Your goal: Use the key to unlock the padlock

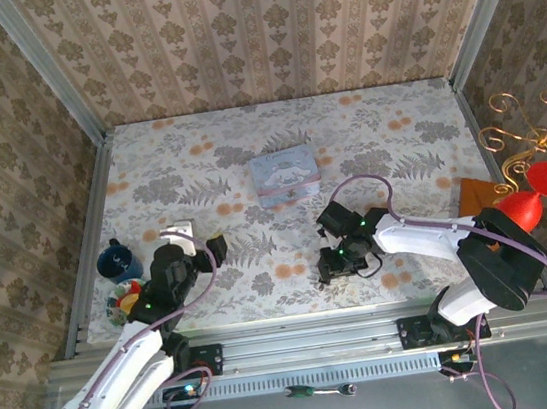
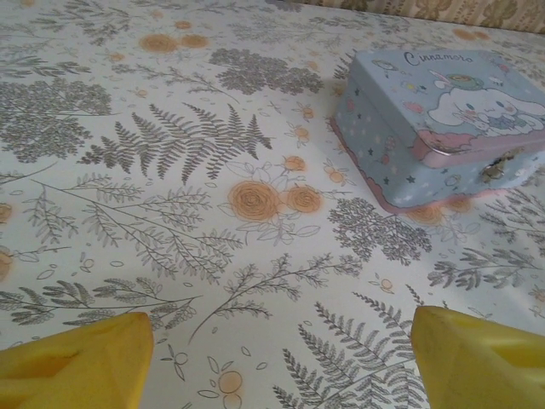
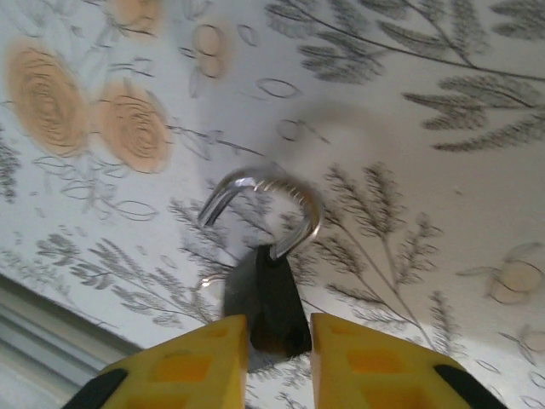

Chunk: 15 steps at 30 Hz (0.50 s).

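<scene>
Where my right tool meets the work, the padlock sits with its small black body between the two yellow fingertips. They are opening around it, as far as I can judge. Its thin metal shackle points straight away from the tool, so the padlock's long axis runs in line with the tool's reach. One leg of the shackle enters the body while the other end curls free to the left, so I judge it to be swung open. The padlock is low over the floral bench, near the front edge and right of centre; I cannot tell whether it rests on the surface. From above, the right arm is the one at the padlock, and the left tool is well apart to the left, so any coming move on the padlock falls to the right arm. The left tool's jaws stand wide apart with nothing between them. Its yellow tips face the pale blue cartoon tin, which lies closed further back at mid-bench. Counted: one padlock, one tin, two tools, one dark blue mug at the bench's left edge, and one green-handled implement on the rail in front of the arms.
</scene>
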Each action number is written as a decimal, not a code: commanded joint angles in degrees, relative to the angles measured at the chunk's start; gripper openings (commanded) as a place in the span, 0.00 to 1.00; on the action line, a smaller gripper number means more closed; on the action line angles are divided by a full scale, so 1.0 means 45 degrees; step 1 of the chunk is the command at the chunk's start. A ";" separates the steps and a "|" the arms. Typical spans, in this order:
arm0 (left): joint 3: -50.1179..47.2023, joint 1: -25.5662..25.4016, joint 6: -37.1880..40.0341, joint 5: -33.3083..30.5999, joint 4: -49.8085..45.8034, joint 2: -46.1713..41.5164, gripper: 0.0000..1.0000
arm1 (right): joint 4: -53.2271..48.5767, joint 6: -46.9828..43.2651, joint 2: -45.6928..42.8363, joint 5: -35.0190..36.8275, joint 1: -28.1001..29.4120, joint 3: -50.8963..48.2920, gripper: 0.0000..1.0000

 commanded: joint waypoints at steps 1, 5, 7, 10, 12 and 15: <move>0.0100 0.0093 -0.0008 -0.0676 -0.0118 0.0157 0.80 | -0.1233 -0.0346 -0.0023 0.0845 0.0075 0.0425 0.31; 0.0598 0.0103 -0.0076 -0.1004 -0.0515 0.0767 0.80 | -0.1741 -0.0755 -0.0432 0.1255 0.0053 0.0758 0.36; 0.0813 0.0094 -0.0283 -0.1242 -0.0594 0.1053 0.80 | -0.2086 -0.1015 -0.0679 0.1545 0.0043 0.1017 0.38; 0.1390 0.0150 -0.1420 -0.2260 -0.1049 0.1659 0.80 | -0.3061 -0.1371 -0.0825 0.2721 0.0039 0.1731 0.43; 0.1878 0.0152 -0.1935 -0.2557 -0.1249 0.2272 0.80 | -0.3825 -0.1607 -0.1289 0.3856 0.0036 0.2386 0.44; 0.2810 0.0157 -0.2192 -0.2871 -0.1677 0.3262 0.82 | -0.4107 -0.2165 -0.2025 0.5517 0.0045 0.2999 0.46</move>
